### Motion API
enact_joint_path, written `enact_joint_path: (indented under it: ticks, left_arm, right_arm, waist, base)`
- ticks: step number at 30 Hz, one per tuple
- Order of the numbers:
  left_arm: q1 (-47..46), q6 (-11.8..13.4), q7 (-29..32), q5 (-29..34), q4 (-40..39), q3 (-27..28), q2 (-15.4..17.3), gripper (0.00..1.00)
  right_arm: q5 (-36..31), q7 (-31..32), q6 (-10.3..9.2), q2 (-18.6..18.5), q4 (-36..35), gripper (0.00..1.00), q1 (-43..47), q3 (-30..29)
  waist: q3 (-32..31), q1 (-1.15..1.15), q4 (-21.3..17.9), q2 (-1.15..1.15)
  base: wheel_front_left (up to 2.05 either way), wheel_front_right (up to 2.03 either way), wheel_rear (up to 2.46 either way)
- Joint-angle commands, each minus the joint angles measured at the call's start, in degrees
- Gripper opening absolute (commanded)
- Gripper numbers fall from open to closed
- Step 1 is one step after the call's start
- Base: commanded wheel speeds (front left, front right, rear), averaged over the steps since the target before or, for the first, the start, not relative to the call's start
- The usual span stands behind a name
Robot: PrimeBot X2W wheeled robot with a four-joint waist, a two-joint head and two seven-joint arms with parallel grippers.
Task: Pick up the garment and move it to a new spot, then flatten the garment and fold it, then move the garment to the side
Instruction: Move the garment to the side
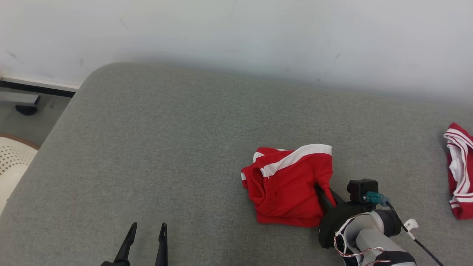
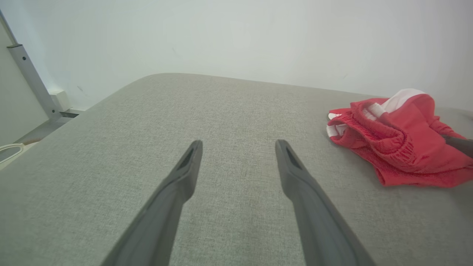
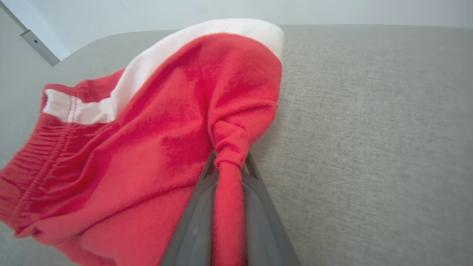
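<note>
The garment [image 1: 288, 184] is a crumpled pair of red shorts with a white stripe, lying on the grey cushioned surface [image 1: 166, 147] right of centre. My right gripper [image 1: 322, 189] is shut on a pinched fold at the garment's right edge. In the right wrist view that fold [image 3: 229, 162] is squeezed between the two dark fingers [image 3: 201, 214]. The left wrist view shows the garment [image 2: 399, 144] at the right, with its elastic waistband facing the camera. My left gripper [image 1: 147, 226] is open at the lower left, apart from the cloth, its fingers [image 2: 184, 173] spread over bare cushion.
A second red-and-white piece of clothing [image 1: 458, 170] lies at the cushion's far right edge. A white wall [image 1: 236, 37] runs behind the cushion. Off the cushion's left side are a pale perforated seat [image 1: 11, 162] and the floor [image 1: 33, 118].
</note>
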Motion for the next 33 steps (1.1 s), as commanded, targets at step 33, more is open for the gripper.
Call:
enact_joint_path:
  ticks: [33]
  left_arm:
    - [-6.6, -1.2, -0.2, 0.5, -2.1, 2.9, 0.0, 1.0]
  right_arm:
    - [8.1, 12.9, 0.05, -29.0, -13.6, 0.0, -18.1, 14.2]
  waist:
    - [10.6, 0.0, -18.6, 0.0]
  base:
    - [0.0, 0.0, 0.0]
